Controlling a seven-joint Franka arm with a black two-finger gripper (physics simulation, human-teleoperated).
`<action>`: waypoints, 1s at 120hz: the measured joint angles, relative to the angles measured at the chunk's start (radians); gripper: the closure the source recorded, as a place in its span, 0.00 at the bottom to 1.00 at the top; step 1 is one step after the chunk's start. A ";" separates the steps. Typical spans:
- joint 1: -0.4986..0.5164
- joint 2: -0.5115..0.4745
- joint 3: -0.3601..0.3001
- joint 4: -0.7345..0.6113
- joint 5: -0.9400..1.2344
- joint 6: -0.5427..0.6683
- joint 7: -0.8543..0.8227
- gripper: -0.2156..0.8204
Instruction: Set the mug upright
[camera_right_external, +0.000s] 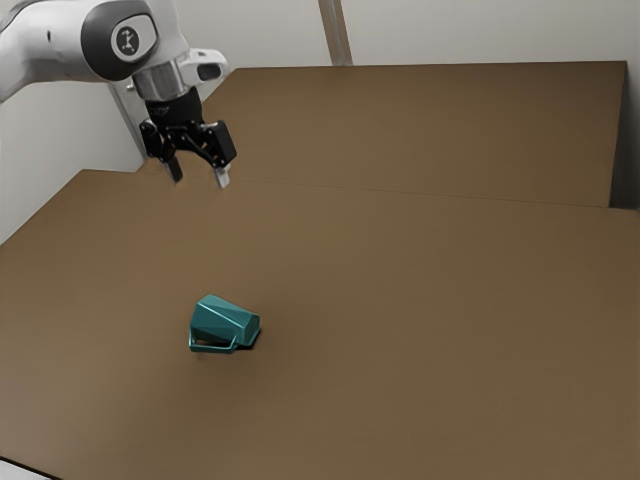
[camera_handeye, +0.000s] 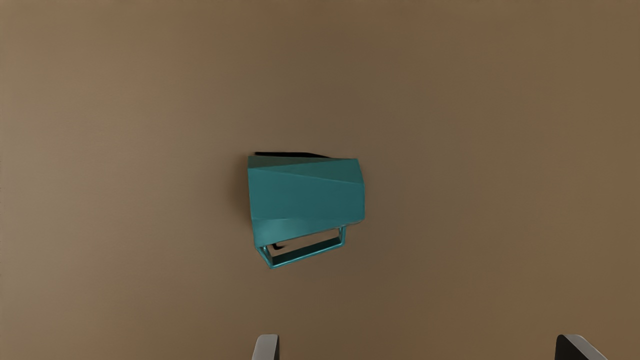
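The teal faceted mug (camera_right_external: 223, 320) lies on its side on the brown table, its angular handle low against the tabletop toward the exterior view's bottom. In the wrist view the mug (camera_handeye: 307, 195) shows its side wall and handle loop; its opening is turned out of sight. High above the table, toward the exterior view's upper left, hangs my gripper (camera_right_external: 199, 182), well apart from the mug. In the wrist view my gripper (camera_handeye: 417, 347) has its two fingertips wide apart, open, with nothing between them.
The brown tabletop (camera_right_external: 420, 330) stretches around the mug on all sides. Behind it, a brown panel (camera_right_external: 430, 130) runs along the exterior view's top, with pale walls beyond. A dark gap borders that panel at the exterior view's right.
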 joint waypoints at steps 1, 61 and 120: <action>-0.001 0.000 0.001 0.000 0.001 0.002 0.000 0.21; 0.051 -0.066 0.001 -0.175 -0.109 0.083 -0.003 0.21; 0.297 -0.099 0.004 -0.524 -0.448 0.253 0.398 0.21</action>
